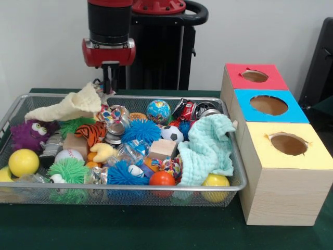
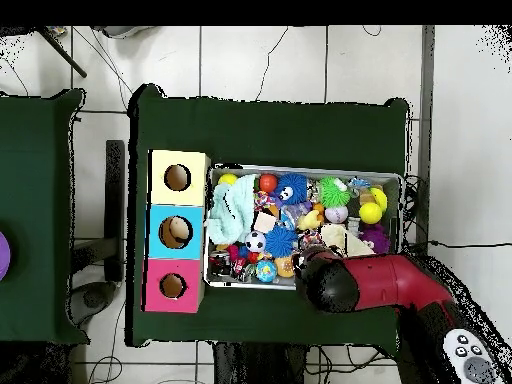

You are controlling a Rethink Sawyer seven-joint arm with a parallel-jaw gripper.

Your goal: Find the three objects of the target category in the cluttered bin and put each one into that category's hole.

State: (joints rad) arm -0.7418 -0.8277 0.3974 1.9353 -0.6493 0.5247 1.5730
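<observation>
A small multicoloured fabric toy is in the pincer [image 1: 108, 86], which is pinched shut on it above the far left corner of the wire bin [image 1: 237, 179]; the cream cloth drapes over the purple fuzzy toy [image 1: 28, 134]. Light, limp stuff, it looks, so a bunched fold is the sensible hold, though a trailing edge could snag on the toys. A mint cloth [image 1: 208, 148] lies crumpled at the bin's other end, beside the yellow-topped box [image 1: 289, 156].
</observation>
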